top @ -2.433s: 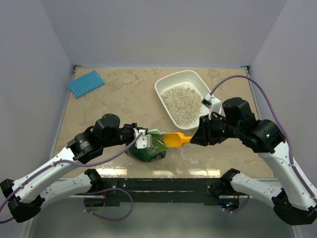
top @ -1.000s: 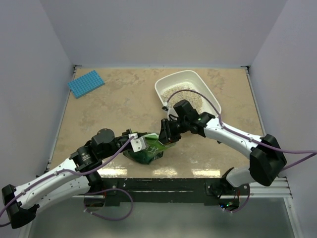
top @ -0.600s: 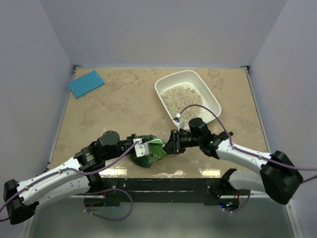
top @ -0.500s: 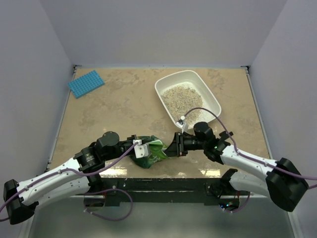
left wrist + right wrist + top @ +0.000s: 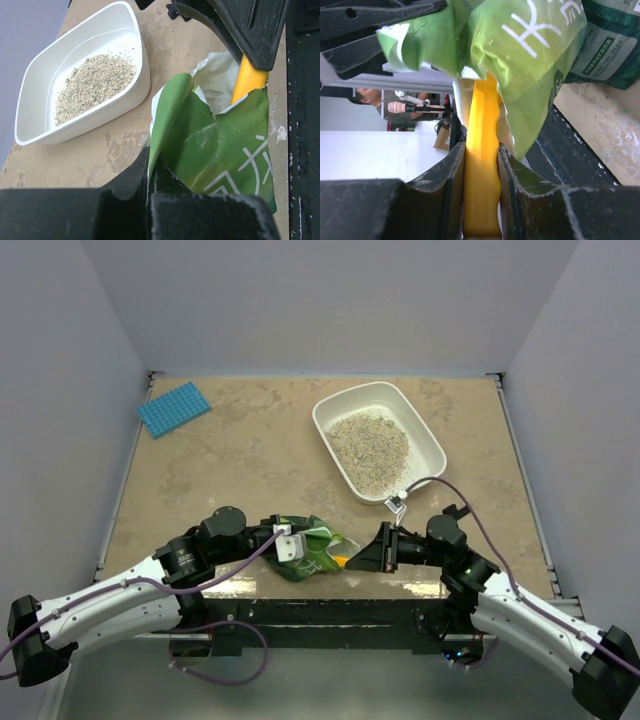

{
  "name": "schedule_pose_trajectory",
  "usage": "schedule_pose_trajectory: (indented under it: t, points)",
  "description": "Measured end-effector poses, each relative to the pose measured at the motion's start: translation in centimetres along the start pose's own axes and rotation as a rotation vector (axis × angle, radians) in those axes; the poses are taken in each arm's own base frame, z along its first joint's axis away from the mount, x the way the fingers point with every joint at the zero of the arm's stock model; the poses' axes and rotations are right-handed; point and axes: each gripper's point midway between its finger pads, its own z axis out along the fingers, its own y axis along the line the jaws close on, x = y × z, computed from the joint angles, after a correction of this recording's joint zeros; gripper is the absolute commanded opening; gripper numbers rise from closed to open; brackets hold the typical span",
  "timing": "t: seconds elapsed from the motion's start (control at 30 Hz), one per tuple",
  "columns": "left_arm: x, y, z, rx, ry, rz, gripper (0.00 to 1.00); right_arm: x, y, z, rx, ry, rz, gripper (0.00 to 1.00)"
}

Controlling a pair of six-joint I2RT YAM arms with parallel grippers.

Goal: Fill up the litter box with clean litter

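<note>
Table (image 5: pixel 240 450): beige, mottled. Pale walls (image 5: pixel 300 300) stand on three sides, and a blue mat (image 5: pixel 174 408) lies at the far left corner. Box (image 5: pixel 95 120) sits right of centre, with litter (image 5: pixel 370 448) heaped inside. Left gripper (image 5: pixel 290 540) is clamped on the rim of the bag (image 5: pixel 315 552) at the near edge. Right gripper (image 5: pixel 481 157) is closed around the scoop (image 5: pixel 481 125) handle; the scoop's head is inside the bag.

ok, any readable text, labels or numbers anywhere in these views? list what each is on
Nothing can be quoted.
Front of the green pouch: large white strokes, like part of a logo, cut off by folds, not readable.
Darker panel of the pouch, right wrist view: small white print, too blurred to read.
The litter box, scoop and blue mat: no text visible.
</note>
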Motion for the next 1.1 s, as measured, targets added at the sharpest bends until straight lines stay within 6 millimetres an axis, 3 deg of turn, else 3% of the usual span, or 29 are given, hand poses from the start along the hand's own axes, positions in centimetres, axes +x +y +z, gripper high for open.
schedule_pose_trajectory:
  t: [0.17, 0.43, 1.1]
  points:
    - [0.0, 0.0, 0.0, -0.004, 0.003, 0.002, 0.00, 0.2, 0.6, -1.3, -0.007, -0.043, 0.012, 0.00]
    - [0.1, 0.0, 0.2, -0.005, 0.008, 0.002, 0.00, 0.3, -0.1, -3.0, 0.062, -0.123, 0.079, 0.00]
    - [0.0, 0.0, 0.2, -0.017, -0.003, 0.008, 0.00, 0.2, 1.6, -8.5, 0.169, -0.293, 0.166, 0.00]
